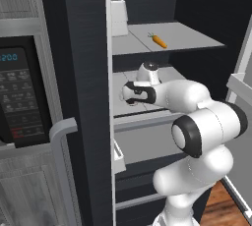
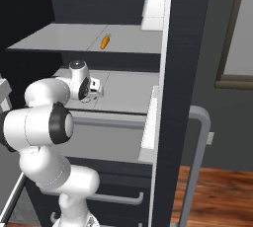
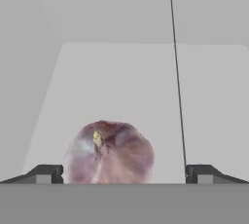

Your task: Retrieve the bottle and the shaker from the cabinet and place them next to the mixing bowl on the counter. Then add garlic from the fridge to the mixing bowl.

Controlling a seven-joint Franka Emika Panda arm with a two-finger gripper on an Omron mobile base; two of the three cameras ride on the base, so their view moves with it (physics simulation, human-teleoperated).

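Lying between 2 spread fingers [image 3: 44,174], garlic [image 3: 109,152] on fridge shelf [image 3: 146,86], nearer left one

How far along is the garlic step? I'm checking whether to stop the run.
Done: the fridge stands open, arm reaching onto its middle shelf. In hand: the open gripper straddles the garlic, not yet closed. Left: grasp it and carry it to the mixing bowl.

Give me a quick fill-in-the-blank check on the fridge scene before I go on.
1. The small orange carrot lies on the ____ shelf.
2. The pincer stands ____.
3. Between its fingertips sits the pinkish-purple round ____ bulb.
4. The white arm reaches onto the ____ shelf.

Missing words: upper; open; garlic; lower
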